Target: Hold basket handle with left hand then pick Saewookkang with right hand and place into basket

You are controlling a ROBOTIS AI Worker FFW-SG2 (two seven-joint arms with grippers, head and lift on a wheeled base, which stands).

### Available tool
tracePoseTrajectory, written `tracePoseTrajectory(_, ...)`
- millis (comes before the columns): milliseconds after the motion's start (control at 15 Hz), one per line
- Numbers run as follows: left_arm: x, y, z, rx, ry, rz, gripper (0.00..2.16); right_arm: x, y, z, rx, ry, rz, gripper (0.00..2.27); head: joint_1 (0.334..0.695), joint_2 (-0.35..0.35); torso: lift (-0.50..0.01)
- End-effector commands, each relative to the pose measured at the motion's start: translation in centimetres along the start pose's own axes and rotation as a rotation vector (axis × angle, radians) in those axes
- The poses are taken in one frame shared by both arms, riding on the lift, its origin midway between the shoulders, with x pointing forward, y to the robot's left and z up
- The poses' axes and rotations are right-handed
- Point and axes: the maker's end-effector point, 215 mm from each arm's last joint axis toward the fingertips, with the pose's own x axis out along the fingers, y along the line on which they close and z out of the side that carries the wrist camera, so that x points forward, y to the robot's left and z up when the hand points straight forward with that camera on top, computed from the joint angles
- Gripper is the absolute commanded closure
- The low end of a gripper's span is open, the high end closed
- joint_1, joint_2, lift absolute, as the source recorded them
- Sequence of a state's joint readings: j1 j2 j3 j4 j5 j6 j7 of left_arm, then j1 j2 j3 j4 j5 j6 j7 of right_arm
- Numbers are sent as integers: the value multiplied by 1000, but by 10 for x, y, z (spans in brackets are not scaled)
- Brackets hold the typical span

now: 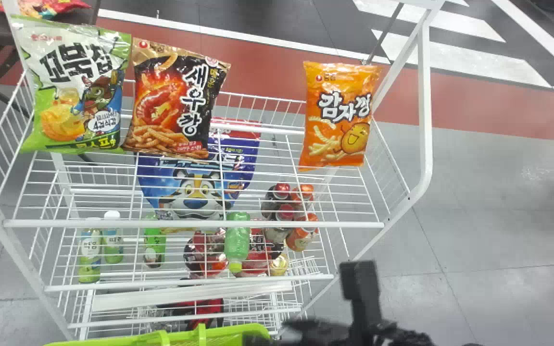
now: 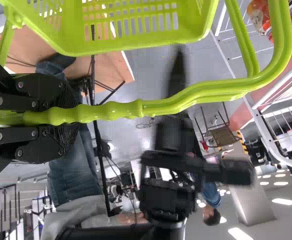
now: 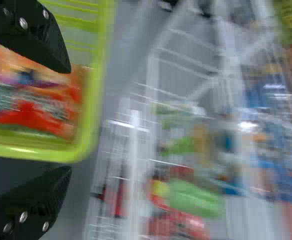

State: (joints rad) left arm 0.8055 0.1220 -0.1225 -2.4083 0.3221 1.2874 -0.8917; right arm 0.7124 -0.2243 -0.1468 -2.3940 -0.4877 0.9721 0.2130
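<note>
"At seven o'clock in the head view, nearest us, is one green basket (image 1: 243, 329). Its handle (image 2: 121, 111) sits in the left gripper (image 2: 61, 119), jaws clenched round it."

"And the snack?"

"Inside the basket, I'd say. By the right wrist view, the Saewookkang (image 3: 36, 100) lies there, if that blurred orange-and-red packet is it; I count one. The right gripper (image 3: 68, 120) is over it, jaws spread wide, grasping nothing."

"Tricky to handle?"

"Light, I reckon: soft and puffy, slippery outside, brittle within. Pinch gently across the middle, or take the flat end seam. Squeeze hard and you'd have crumbs."

"What's farther off? Count for me."

"One wire rack (image 1: 195, 224). Low down, two pale-labelled bottles (image 1: 90, 250) at eight o'clock and four red- or orange-capped bottles (image 1: 301, 239) towards six. One blue bag (image 1: 195, 192) above those. Up top, three: a green-and-white bag (image 1: 75, 86) and a dark bag (image 1: 173, 101) around ten, an orange bag (image 1: 338, 115) between one and two."

"Couldn't that dark one be what they want?"

"Perhaps it's another flavour. From here I can't be certain."
</note>
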Motion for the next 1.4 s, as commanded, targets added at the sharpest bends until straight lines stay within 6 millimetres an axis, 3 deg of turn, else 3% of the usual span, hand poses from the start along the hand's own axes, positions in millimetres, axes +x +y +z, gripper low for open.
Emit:
tracePoseTrajectory(0,1,1,1,2,-5,-1,1855,-19,-4,77,-60,-308,-33,73,695,-350,-19)
tracePoseTrajectory(133,3,3,4,9,-19,-5,1855,-36,11,118,-159,-519,-50,76,695,-350,-19)
tracePoseTrajectory(200,4,3,3,7,-18,-7,1855,-55,23,142,-206,-665,-50,76,695,-350,-19)
tracePoseTrajectory(267,4,2,2,6,-17,-10,1855,-68,29,151,-210,-751,-48,76,695,-350,-19)
tracePoseTrajectory(400,4,3,3,6,-18,-11,1855,-72,26,148,-185,-782,-71,76,695,-350,-19)
tracePoseTrajectory(600,4,2,2,4,-17,-17,1855,-114,15,155,-175,-960,-136,80,695,-350,-19)
tracePoseTrajectory(933,4,3,2,3,-15,-17,1855,-99,-6,139,-133,-858,-192,80,695,-350,-19)
tracePoseTrajectory(1067,3,3,2,3,-15,-23,1855,-88,-9,132,-115,-800,-203,80,695,-350,-19)
tracePoseTrajectory(1333,0,4,4,5,-20,-22,1855,-87,-8,134,-112,-787,-204,80,695,-350,-19)
